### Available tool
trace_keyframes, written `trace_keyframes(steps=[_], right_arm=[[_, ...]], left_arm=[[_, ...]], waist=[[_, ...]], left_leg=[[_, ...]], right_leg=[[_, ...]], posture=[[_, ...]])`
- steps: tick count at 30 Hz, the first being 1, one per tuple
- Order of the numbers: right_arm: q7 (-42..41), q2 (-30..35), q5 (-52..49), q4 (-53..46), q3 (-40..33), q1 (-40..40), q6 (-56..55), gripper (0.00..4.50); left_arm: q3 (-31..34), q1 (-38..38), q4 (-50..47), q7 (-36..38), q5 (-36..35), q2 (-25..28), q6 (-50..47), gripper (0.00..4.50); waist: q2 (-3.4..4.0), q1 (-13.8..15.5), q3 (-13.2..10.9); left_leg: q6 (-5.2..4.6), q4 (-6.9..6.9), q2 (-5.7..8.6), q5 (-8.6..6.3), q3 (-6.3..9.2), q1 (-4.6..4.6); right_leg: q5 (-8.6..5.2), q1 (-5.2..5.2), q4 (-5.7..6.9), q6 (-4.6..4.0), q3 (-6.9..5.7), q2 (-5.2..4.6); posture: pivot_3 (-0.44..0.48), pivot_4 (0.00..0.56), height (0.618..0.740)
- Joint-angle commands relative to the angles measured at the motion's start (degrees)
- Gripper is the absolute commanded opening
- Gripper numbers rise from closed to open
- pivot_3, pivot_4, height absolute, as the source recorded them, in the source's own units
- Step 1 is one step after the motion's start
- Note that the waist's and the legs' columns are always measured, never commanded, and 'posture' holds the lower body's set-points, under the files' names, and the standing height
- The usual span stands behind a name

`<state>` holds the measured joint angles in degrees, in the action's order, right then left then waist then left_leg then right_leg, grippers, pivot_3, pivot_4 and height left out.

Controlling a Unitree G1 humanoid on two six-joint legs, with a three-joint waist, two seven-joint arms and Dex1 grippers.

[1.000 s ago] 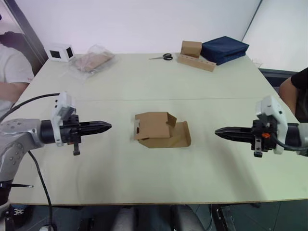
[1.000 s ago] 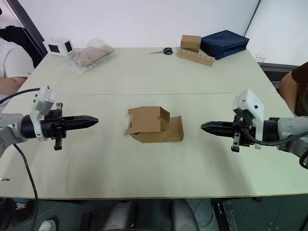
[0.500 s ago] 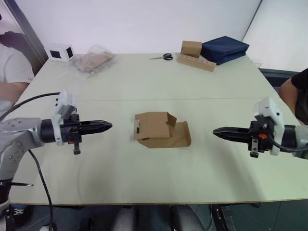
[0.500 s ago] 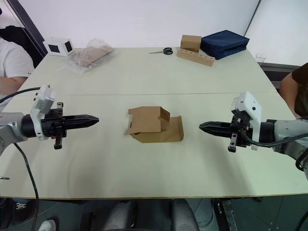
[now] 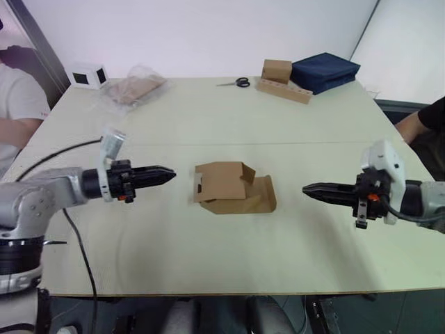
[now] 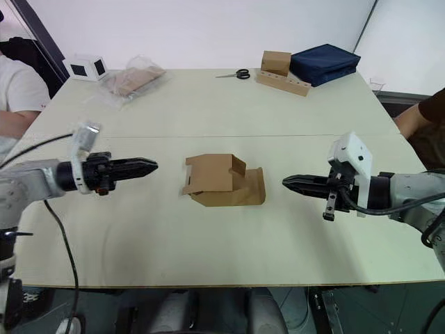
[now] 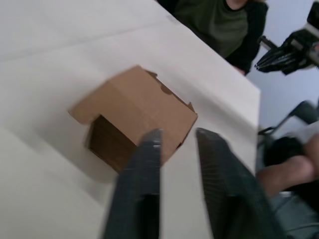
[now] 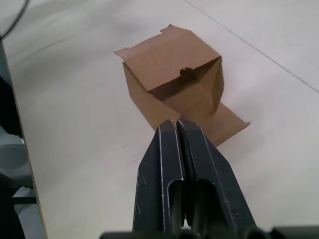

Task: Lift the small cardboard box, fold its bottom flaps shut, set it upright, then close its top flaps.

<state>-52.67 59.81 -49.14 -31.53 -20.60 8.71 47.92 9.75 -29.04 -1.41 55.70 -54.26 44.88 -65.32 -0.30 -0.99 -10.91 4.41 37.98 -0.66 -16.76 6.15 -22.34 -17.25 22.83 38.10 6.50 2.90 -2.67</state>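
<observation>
Plain brown small cardboard box (image 5: pixel 224 185), pale cream tabletop (image 5: pixel 208 111), black claws, navy bag (image 5: pixel 324 71), white box (image 5: pixel 87 74).

**Matt card on a smooth pale counter**

The small cardboard box (image 5: pixel 226 186) is plain brown card, matt and unprinted, its inner walls darker. The counter (image 5: pixel 208 118) under it is smooth, pale and faintly sheened. Both pincers, left (image 5: pixel 169 173) and right (image 5: pixel 308 188), have black fingers (image 8: pixel 172 169) with a dull plastic look. Far back lie a crinkly clear plastic bag (image 5: pixel 132 87) and dark blue cloth (image 5: pixel 324 71).
</observation>
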Motion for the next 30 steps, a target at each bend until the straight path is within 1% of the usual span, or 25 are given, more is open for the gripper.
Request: trace_keyframes(steps=[1,5,6,8,11,16,19,21,27,30], right_arm=[[1.60,-0.34,-0.55,-2.39,-0.95,0.49,-0.43,0.00],[5.11,-2.28,-0.45,-5.51,-0.84,-1.45,-0.21,0.00],[6.04,-2.83,-1.31,-6.54,-1.43,-1.99,0.34,0.00],[7.15,-3.38,-2.25,-7.62,-2.11,-2.58,0.92,0.00],[8.10,-3.09,-1.16,-8.70,-2.07,-4.37,0.71,0.00],[9.98,-2.80,-2.39,-10.08,-4.00,-5.63,1.51,0.00],[10.57,-2.81,-2.83,-10.43,-4.69,-6.17,1.77,0.00],[10.87,-3.00,-2.72,-10.80,-4.62,-6.66,1.62,0.00],[11.91,-3.32,-3.42,-11.50,-5.05,-7.54,1.60,0.00],[12.40,-3.16,-3.86,-11.79,-5.35,-8.08,1.53,0.00]], left_arm=[[1.24,-5.53,9.11,-2.40,-3.94,-3.70,-9.21,2.74],[2.10,-10.27,18.75,-3.81,-2.95,-7.30,-13.39,4.28],[2.24,-11.45,21.08,-3.84,-2.88,-8.01,-14.46,4.44],[2.37,-12.85,23.60,-3.78,-2.49,-8.73,-15.68,4.44],[-0.56,-13.59,26.04,-2.37,-0.64,-10.25,-16.08,4.44],[-2.92,-15.03,30.65,-1.93,2.37,-13.12,-15.59,4.44],[-2.61,-16.80,33.97,-1.74,3.62,-14.93,-15.09,4.44],[-3.99,-16.79,33.77,-0.93,5.22,-15.72,-13.03,4.44],[-3.90,-18.53,36.31,0.66,7.08,-17.99,-11.75,4.44],[-5.34,-19.16,37.58,2.56,8.73,-18.78,-10.63,4.44]], waist=[[-0.03,-0.02,-0.01],[-0.05,-0.03,-0.02],[-0.04,-0.02,-0.01],[-0.04,-0.02,-0.01],[-0.04,-0.09,0.00],[-0.03,-0.02,0.00],[-0.04,0.02,0.00],[-0.04,0.05,0.00],[-0.04,0.03,0.00],[-0.05,0.03,0.00]], left_leg=[[0.00,0.01,0.00,0.00,0.01,-0.01],[0.00,0.06,0.01,0.00,0.03,-0.02],[0.00,0.06,0.01,0.00,0.04,-0.02],[0.01,0.05,0.02,0.00,0.03,-0.02],[0.01,0.06,0.03,0.01,0.04,-0.02],[0.02,0.06,0.03,0.01,0.04,-0.02],[0.02,0.06,0.04,0.01,0.04,-0.02],[0.02,0.06,0.04,0.01,0.04,-0.02],[0.02,0.06,0.04,0.01,0.04,-0.02],[0.02,0.06,0.04,0.01,0.04,-0.02]], right_leg=[[0.00,0.01,0.00,0.00,0.00,0.01],[0.00,0.01,0.04,0.00,-0.02,0.00],[0.00,0.01,0.04,0.00,-0.02,0.01],[0.00,0.03,0.03,0.00,-0.02,0.00],[0.00,0.02,0.04,0.00,-0.01,-0.01],[0.00,0.02,0.04,0.00,-0.01,-0.01],[0.00,0.01,0.04,0.00,-0.01,-0.01],[0.00,0.01,0.04,0.00,-0.01,-0.02],[0.00,0.02,0.04,0.00,-0.01,-0.01],[0.00,0.01,0.04,0.00,-0.01,-0.02]], posture=[[0.000,0.150,0.740],[0.000,0.150,0.740],[0.000,0.150,0.740],[0.000,0.150,0.740],[0.000,0.150,0.740],[0.000,0.150,0.740],[0.000,0.150,0.740],[0.000,0.150,0.740],[0.000,0.150,0.740],[0.000,0.150,0.740]])
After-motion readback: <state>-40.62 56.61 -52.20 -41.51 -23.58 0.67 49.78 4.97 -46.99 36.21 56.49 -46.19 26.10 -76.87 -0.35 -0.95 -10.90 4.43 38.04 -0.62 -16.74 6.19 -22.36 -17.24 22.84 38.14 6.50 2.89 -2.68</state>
